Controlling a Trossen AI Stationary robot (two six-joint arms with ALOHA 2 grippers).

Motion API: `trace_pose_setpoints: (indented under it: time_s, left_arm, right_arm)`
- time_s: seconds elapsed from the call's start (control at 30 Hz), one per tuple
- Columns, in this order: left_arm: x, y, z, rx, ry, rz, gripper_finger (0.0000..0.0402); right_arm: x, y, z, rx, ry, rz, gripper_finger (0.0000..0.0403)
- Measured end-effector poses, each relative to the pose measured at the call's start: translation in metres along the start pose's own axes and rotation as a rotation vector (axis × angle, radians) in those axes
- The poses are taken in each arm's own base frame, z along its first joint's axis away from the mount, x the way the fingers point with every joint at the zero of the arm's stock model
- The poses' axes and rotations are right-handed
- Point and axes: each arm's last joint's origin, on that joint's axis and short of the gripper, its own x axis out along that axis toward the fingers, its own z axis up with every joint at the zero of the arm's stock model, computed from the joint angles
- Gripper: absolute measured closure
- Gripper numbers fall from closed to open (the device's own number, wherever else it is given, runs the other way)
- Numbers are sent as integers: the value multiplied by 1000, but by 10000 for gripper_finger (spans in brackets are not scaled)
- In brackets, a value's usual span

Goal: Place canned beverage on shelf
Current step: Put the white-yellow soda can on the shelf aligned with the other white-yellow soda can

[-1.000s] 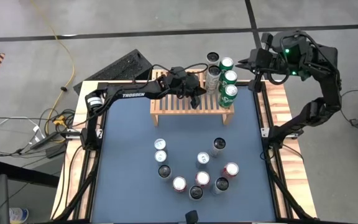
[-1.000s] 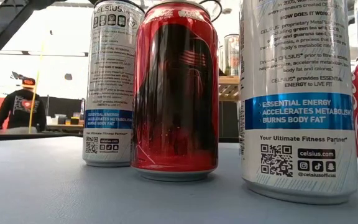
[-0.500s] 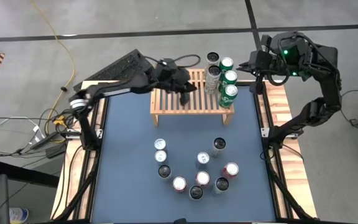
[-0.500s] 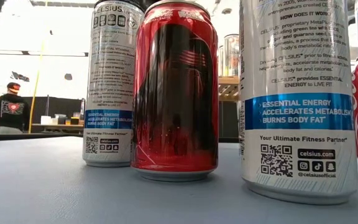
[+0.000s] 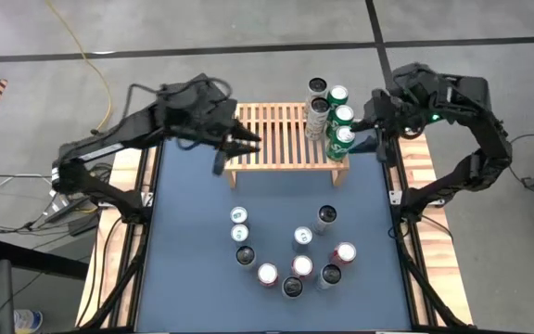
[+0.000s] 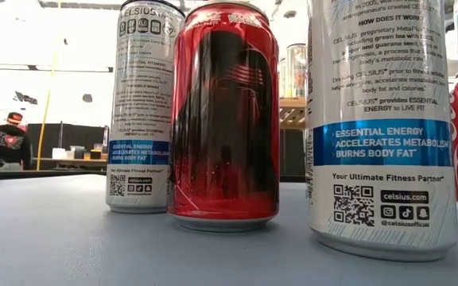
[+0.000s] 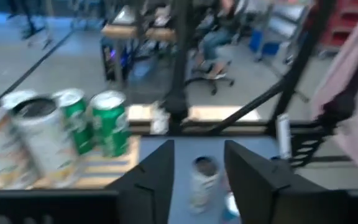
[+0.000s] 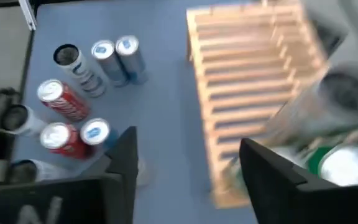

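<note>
The light-wood slatted shelf (image 5: pixel 276 137) stands at the table's far side. Two silver cans (image 5: pixel 318 107) and three green cans (image 5: pixel 342 116) stand upright on its right end. Several more canned beverages (image 5: pixel 290 250) stand upright on the blue table top, nearer the front. My left gripper (image 5: pixel 232 151) hangs raised over the shelf's left end, open and empty (image 7: pixel 197 180). Beside the green cans, off the shelf's right end, my right gripper (image 5: pixel 364 134) is also open with nothing in it (image 8: pixel 191 180).
The low view is filled by a red can (image 6: pixel 225 119) and two white cans (image 6: pixel 143 103) close to the camera. The shelf's left and middle slats (image 8: pixel 247 81) are bare. A person (image 6: pixel 6 143) stands far off in the room behind.
My left gripper has risen off the shelf's middle and drawn back toward the table's left edge, and its fingers now stand apart. My right gripper has come down a little toward the green cans and has turned. No can has moved.
</note>
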Motion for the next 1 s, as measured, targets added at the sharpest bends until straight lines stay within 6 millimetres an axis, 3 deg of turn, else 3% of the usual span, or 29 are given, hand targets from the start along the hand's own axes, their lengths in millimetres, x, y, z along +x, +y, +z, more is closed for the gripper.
trace_pose_setpoints:
  time_s: [0.17,0.4,0.8,1.0]
  left_arm:
    - [-34,-34,10,-7,-17,-70,215]
    - [-66,-62,10,-46,25,-61,168]
    - [-71,-76,1,-30,115,-96,164]
    - [-71,-76,-2,-30,139,-97,165]
  right_arm:
    - [35,21,-20,172,180,-6,164]
    - [95,53,-40,258,378,-49,164]
    - [178,78,-38,442,549,-197,164]
    - [195,90,-41,470,618,-206,163]
